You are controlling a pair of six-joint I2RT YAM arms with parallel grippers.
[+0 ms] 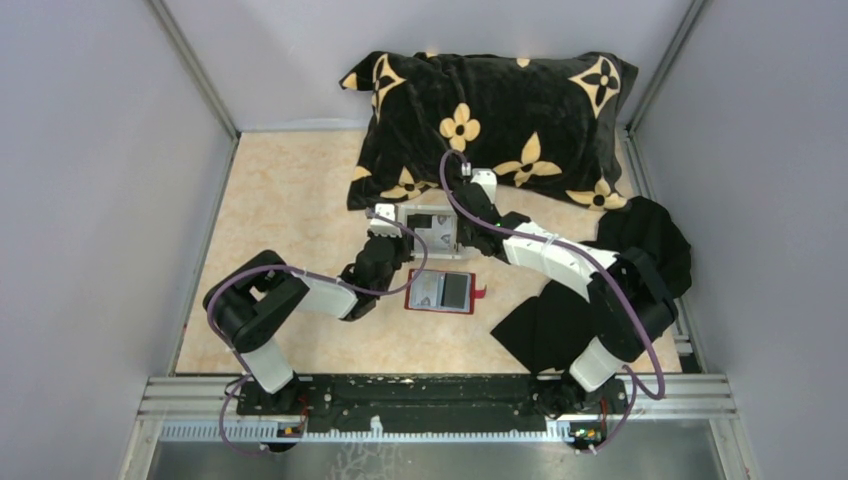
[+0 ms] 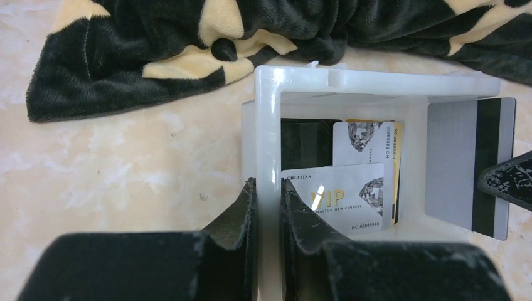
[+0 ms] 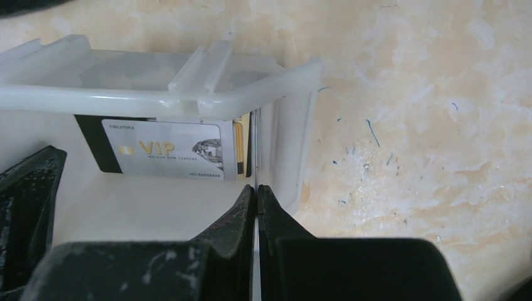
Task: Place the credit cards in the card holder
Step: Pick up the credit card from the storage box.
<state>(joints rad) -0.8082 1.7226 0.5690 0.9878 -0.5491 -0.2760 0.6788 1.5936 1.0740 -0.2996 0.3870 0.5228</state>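
Silver card, at the near side of the tray: "CHLITINA" in its top left corner; a large gold "VIP"; beneath that, small print that seems to read "MALSON NEW CENTURY"; at lower right a serial, "NO.88888548", last digits uncertain. Second card, farther in and turned sideways: a serial beginning "NO.8888", the rest unclear.

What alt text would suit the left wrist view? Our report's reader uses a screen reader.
The left gripper clamps the side wall of a white tray holding VIP cards. On the right, the right gripper holds a grey card with a black stripe.
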